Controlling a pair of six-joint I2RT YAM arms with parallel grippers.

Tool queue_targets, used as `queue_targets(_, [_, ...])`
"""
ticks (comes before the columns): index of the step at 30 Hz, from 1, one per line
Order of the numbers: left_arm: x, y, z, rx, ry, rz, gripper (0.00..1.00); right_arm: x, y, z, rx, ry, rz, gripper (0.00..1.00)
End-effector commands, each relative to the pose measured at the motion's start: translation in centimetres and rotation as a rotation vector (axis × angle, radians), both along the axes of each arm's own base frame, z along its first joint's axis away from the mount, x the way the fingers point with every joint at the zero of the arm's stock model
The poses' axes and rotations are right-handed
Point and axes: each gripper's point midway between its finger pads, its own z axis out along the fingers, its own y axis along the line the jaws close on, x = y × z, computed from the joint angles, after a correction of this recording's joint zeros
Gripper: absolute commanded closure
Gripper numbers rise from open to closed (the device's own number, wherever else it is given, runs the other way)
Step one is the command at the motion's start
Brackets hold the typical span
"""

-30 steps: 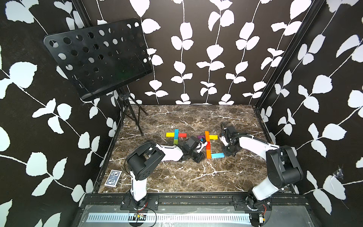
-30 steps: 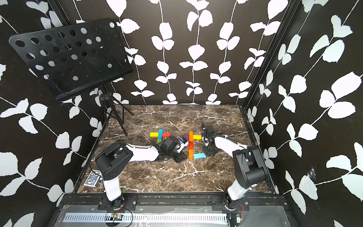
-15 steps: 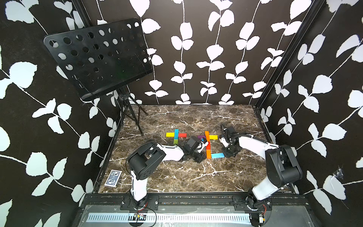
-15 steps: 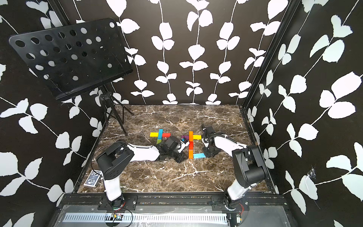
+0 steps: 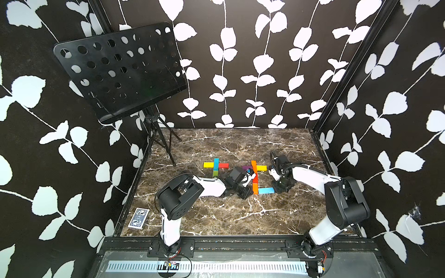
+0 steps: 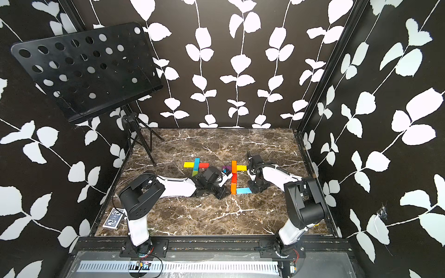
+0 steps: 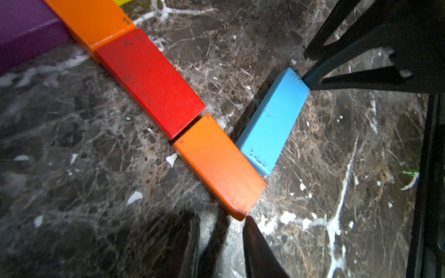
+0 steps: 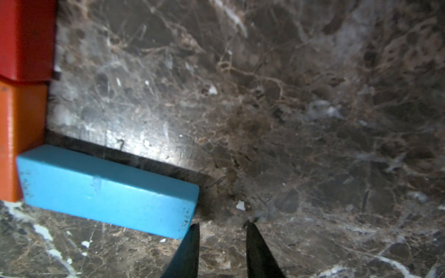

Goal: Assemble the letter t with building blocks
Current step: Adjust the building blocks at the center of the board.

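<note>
Two flat letter t figures of building blocks lie mid-table in both top views. The left figure (image 5: 216, 166) is yellow, blue, red and green. The right figure (image 6: 233, 177) has a purple and yellow crossbar and an orange-red-orange stem. A light blue block (image 5: 266, 190) lies as its foot, slightly askew against the bottom orange block (image 7: 216, 163). My left gripper (image 7: 220, 223) is narrowly open and empty, one fingertip (image 7: 250, 226) touching that orange block's end corner. My right gripper (image 8: 221, 226) is narrowly open and empty, one fingertip (image 8: 192, 233) at the blue block's (image 8: 106, 190) outer end.
A black perforated music stand (image 5: 120, 69) on a tripod (image 5: 159, 139) stands at the back left corner. A deck of cards (image 5: 139, 217) lies at the front left, on the marble. Dark frame posts and patterned walls enclose the table (image 5: 228, 216).
</note>
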Motion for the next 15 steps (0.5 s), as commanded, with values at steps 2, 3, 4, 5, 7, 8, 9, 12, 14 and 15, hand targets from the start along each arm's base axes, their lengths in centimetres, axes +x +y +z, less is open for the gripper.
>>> queue_targets(2, [-0.2, -0.3, -0.1, 0.007, 0.010, -0.007, 0.67, -0.5, -0.1, 0.8, 0.005, 0.016, -0.016, 0.67])
queue_targets(3, [-0.1, -0.3, 0.1, 0.008, 0.003, -0.003, 0.67, -0.6, -0.2, 0.8, 0.004, 0.016, -0.016, 0.67])
queue_targets(4, [-0.1, -0.2, 0.3, 0.009, -0.002, -0.002, 0.66, -0.4, -0.1, 1.6, 0.016, -0.010, -0.015, 0.67])
queue_targets(5, [0.0, -0.2, 0.6, 0.005, -0.007, -0.003, 0.67, -0.4, -0.1, 1.7, 0.016, -0.015, -0.015, 0.67])
queue_targets(7, [-0.2, -0.3, 1.1, -0.002, -0.010, -0.014, 0.68, -0.4, -0.1, 1.7, 0.014, -0.014, -0.016, 0.67])
queue_targets(8, [-0.4, -0.3, 1.3, -0.004, -0.006, -0.022, 0.69, -0.3, -0.1, 1.7, 0.012, -0.016, -0.017, 0.67])
queue_targets(9, [-0.5, -0.3, 1.5, -0.009, -0.004, -0.028, 0.72, -0.3, -0.1, 1.7, 0.010, -0.017, -0.015, 0.67])
queue_targets(12, [-1.0, -0.3, 2.4, -0.023, 0.008, -0.045, 0.79, -0.3, -0.3, 1.9, 0.004, -0.021, -0.016, 0.67])
queue_targets(14, [-1.0, 0.1, 2.6, -0.015, 0.003, -0.037, 0.79, -0.2, -0.4, 2.3, -0.002, -0.031, -0.016, 0.66])
queue_targets(15, [-1.0, 0.2, 2.6, -0.008, 0.001, -0.033, 0.79, -0.2, -0.4, 2.4, -0.002, -0.035, -0.013, 0.66])
